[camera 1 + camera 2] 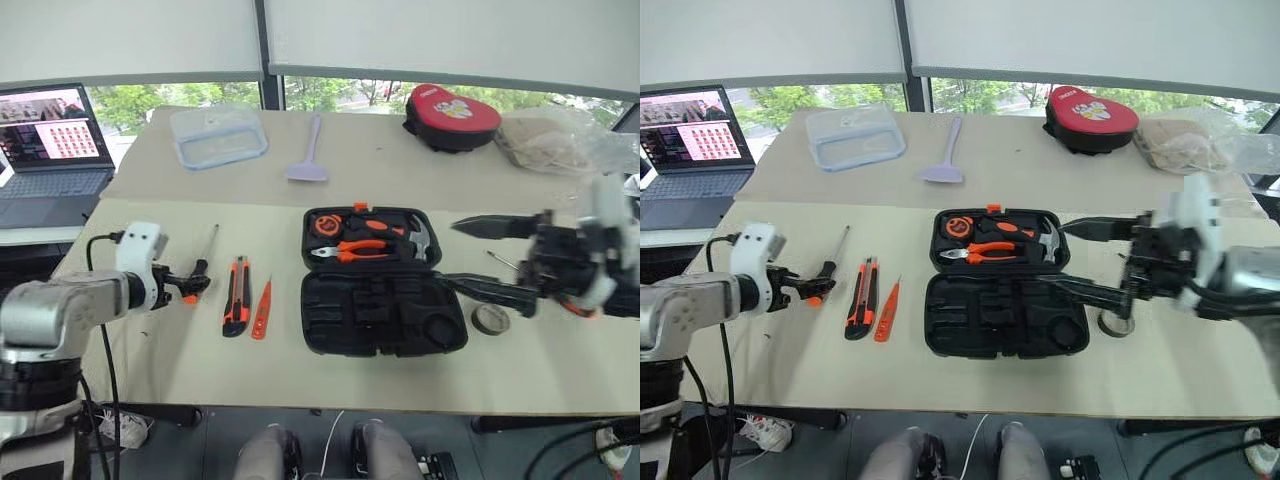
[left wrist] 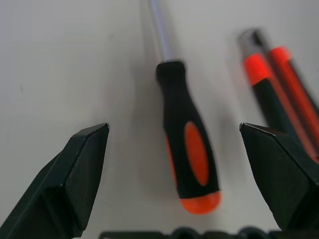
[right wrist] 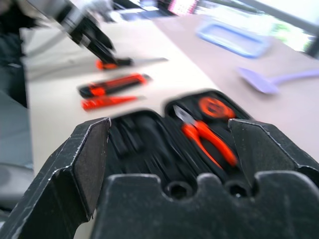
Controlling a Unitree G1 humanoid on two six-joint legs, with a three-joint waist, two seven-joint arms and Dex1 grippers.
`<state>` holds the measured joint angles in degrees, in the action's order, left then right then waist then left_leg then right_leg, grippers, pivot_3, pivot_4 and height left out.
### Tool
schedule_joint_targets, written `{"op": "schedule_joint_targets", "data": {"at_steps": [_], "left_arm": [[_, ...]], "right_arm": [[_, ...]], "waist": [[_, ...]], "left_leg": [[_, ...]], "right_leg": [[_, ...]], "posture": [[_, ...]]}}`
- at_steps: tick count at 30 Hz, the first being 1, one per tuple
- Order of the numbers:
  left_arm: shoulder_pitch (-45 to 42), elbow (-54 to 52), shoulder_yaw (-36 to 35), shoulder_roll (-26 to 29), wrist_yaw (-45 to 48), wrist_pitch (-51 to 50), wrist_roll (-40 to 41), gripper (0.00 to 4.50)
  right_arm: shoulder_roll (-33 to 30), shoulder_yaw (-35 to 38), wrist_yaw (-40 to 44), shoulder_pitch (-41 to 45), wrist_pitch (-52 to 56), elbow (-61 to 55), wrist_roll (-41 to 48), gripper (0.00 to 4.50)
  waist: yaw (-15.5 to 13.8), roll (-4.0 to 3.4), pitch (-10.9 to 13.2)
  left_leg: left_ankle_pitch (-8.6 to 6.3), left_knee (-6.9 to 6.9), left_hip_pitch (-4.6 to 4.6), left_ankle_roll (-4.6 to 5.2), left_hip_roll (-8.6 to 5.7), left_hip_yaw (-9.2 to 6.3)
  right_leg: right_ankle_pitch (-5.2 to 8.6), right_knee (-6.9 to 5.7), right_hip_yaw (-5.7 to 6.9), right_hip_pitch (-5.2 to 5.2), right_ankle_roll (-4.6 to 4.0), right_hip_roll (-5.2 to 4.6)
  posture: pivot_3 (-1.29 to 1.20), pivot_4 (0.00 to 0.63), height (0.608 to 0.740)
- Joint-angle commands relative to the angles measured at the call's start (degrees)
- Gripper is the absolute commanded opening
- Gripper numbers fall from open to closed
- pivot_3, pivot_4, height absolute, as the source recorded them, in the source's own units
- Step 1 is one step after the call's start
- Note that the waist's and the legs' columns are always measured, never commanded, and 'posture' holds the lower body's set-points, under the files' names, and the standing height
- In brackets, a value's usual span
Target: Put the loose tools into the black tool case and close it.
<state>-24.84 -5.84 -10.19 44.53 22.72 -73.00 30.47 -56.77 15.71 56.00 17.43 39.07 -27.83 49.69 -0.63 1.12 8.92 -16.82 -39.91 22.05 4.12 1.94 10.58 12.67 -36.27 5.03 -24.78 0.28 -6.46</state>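
Left gripper (image 2: 174,164) spread wide, empty, straddling screwdriver (image 2: 187,157); I judge it light, rigid, best pinched mid-handle. Right gripper (image 1: 490,260) spread, empty, over tool case (image 1: 380,280).

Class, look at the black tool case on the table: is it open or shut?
Open. The black tool case lies spread flat, its far half holding pliers and a hammer, its near half showing bare moulded slots.

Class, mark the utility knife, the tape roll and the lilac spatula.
Orange-black utility knife (image 1: 236,297), left eye view, mid-body.
Small dark tape roll (image 1: 490,319), left eye view, ring's rim.
Lilac plastic spatula (image 1: 942,172), right eye view, blade.
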Motion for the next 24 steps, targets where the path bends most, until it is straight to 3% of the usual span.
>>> {"op": "schedule_joint_targets", "data": {"at_steps": [1, 3, 8, 11, 14, 16, 18, 24], "left_arm": [[0.0, 3.3, 3.2, -0.6, 0.0, 3.7, -3.7, 4.24], [0.6, 4.1, 4.3, -0.6, 0.8, 5.7, -4.7, 3.74], [1.4, 5.2, 3.6, -0.3, 2.4, 8.0, -5.7, 1.96], [0.6, 5.0, 3.0, 1.4, 8.2, 19.0, -6.9, 0.90], [-9.9, 7.4, 6.5, 2.5, 19.8, 34.9, -8.9, 0.89], [-15.0, 6.4, 12.8, 2.2, 30.1, 41.2, -10.0, 0.89], [-18.8, 6.4, 18.5, 0.7, 36.7, 44.9, -11.6, 0.89], [-25.7, 12.1, 33.4, -7.5, 45.9, 50.8, -20.2, 0.89]], "right_arm": [[0.7, -1.8, -0.5, 2.3, -0.4, -0.6, -0.6, 4.47], [0.9, -1.9, -0.3, 2.4, -0.4, -0.7, -0.6, 4.50], [0.7, -1.3, 0.0, 0.9, -0.8, -1.5, -1.5, 4.50], [0.4, -0.2, -0.1, -0.8, -0.8, -2.4, -1.6, 4.50], [-0.5, 3.1, 0.0, -5.0, -0.6, -3.3, -2.2, 4.50], [-0.8, 5.8, -0.1, -8.2, -0.3, -4.0, -2.5, 4.50], [-0.8, 8.1, 0.0, -11.5, -0.5, -4.5, -3.0, 4.50], [0.5, 14.3, -1.2, -19.1, -0.7, -5.0, -4.4, 4.50]], "waist": [[-0.3, -0.03, 0.0], [-0.4, -0.05, 0.0], [-0.3, -0.06, 0.0], [-0.3, -0.05, 0.0], [-1.0, 0.04, 0.0], [-1.6, 0.11, 0.0], [-1.8, 0.04, 0.0], [-1.0, -0.13, -0.1]], "left_leg": [[0.10, 0.00, 0.00, 0.16, 0.00, 0.00], [0.11, 0.00, -0.02, 0.17, 0.00, 0.00], [0.00, -0.02, -0.24, -0.04, 0.01, -0.06], [-0.12, -0.01, -0.24, -0.26, 0.01, -0.15], [-0.12, -0.23, 0.20, -0.26, 0.01, -0.40], [-0.11, -0.57, 0.66, -0.24, 0.02, -0.55], [0.12, -0.92, 1.05, 0.19, -0.02, -0.66], [0.12, -0.94, 0.79, 0.48, -0.16, -0.63]], "right_leg": [[0.01, 0.02, 0.05, 0.01, 0.00, -0.01], [0.03, 0.04, 0.13, 0.07, -0.01, -0.02], [0.03, 0.05, 0.17, 0.34, -0.02, -0.09], [0.03, 0.05, 0.23, 0.37, -0.02, -0.15], [0.03, 0.05, 0.56, 0.19, -0.03, -0.13], [-0.04, 0.00, 0.77, -0.07, -0.08, -0.08], [-0.12, 0.01, 0.92, -0.21, 0.00, -0.06], [-0.13, 0.16, 0.80, 0.16, 0.26, 0.06]], "posture": [[0.00, 0.150, 0.731], [0.00, 0.150, 0.731], [0.00, 0.150, 0.731], [0.00, 0.150, 0.731], [0.00, 0.150, 0.731], [0.00, 0.150, 0.731], [0.00, 0.150, 0.731], [0.00, 0.150, 0.731]]}}
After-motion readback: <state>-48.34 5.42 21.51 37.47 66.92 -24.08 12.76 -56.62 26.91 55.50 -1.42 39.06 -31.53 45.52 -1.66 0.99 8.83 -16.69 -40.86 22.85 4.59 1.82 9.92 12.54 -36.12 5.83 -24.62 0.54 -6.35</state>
